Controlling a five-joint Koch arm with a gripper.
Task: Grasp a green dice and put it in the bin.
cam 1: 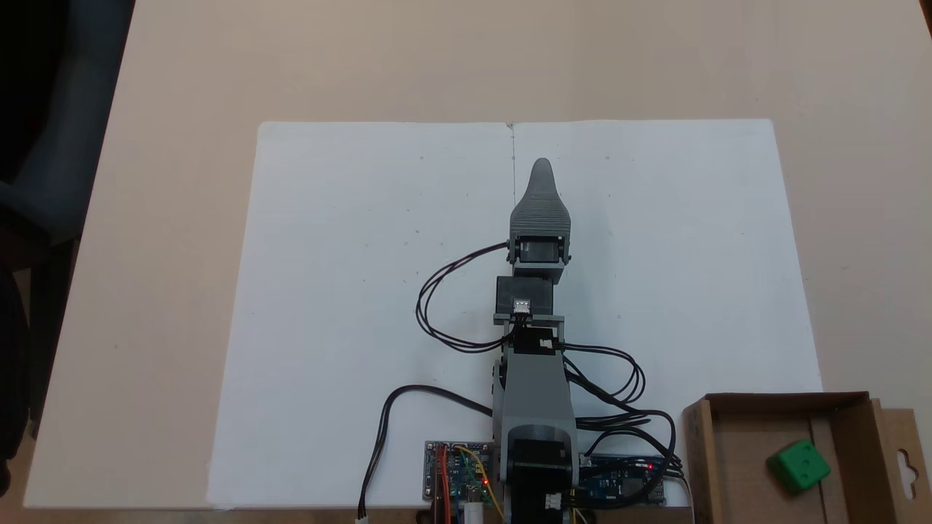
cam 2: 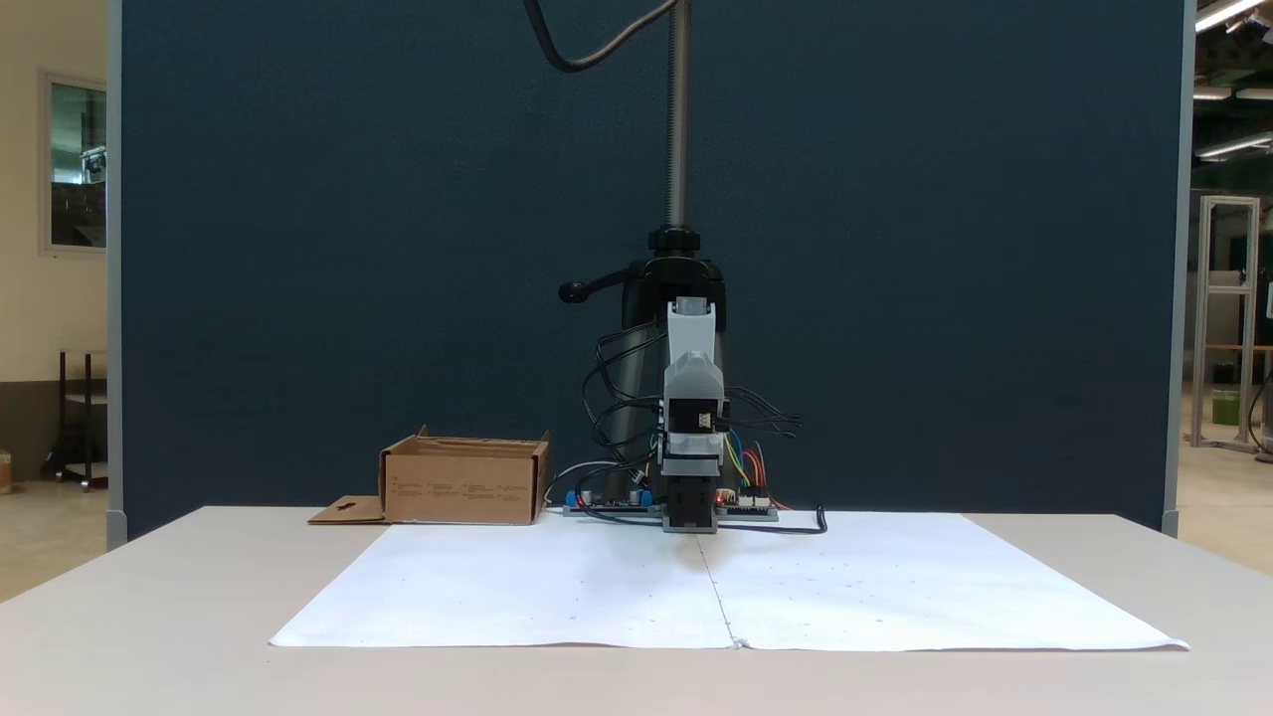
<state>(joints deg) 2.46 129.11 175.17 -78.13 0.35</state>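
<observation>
1. the green dice (cam 1: 799,465) lies inside the bin (cam 1: 757,402), at the lower right of a fixed view, near the box's right wall.
2. in a fixed view the bin (cam 2: 462,484) stands left of centre, beside the arm's base, its flap flat on the table (cam 2: 149,597).
3. the gripper (cam 1: 542,166) points toward the top of the frame over the white paper (cam 1: 349,291), well apart from the bin.
4. only 1 jaw tip shows, so i cannot tell whether the fingers are spread or pressed together.

arm reaching out over the paper, tool (cam 1: 542,169) state unclear
</observation>
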